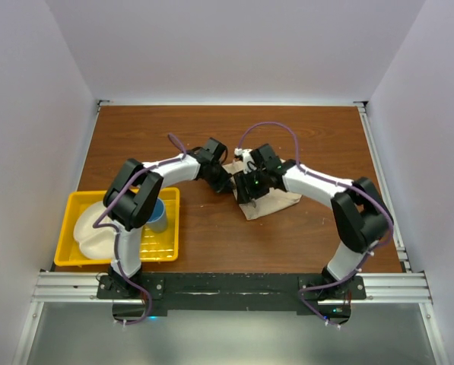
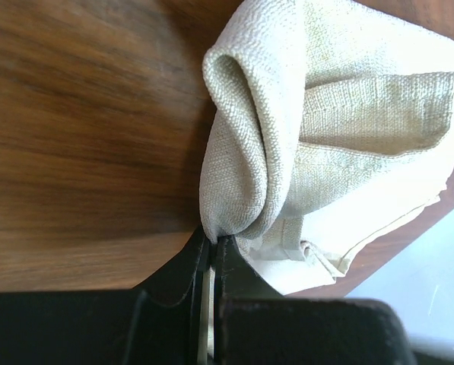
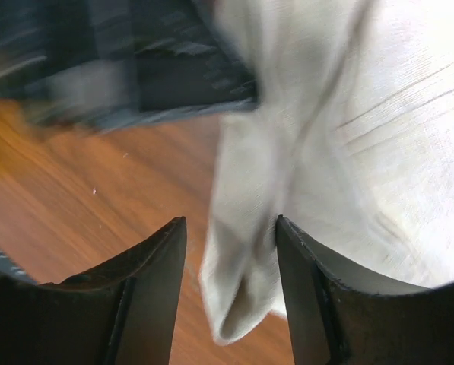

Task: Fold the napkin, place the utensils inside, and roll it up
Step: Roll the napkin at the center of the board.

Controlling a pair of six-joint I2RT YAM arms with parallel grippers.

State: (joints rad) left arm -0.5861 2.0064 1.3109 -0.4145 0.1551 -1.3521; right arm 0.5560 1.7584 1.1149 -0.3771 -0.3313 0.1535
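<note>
Top view: I am holding the napkin (image 1: 276, 202) at mid-desk (image 1: 211, 247), both arms meeting at its left edge. Left wrist: my left jaws are pinching its rolled fold shut, anchoring it. Right wrist: my right jaws are standing parted astride that fold, not clamping it.
</note>
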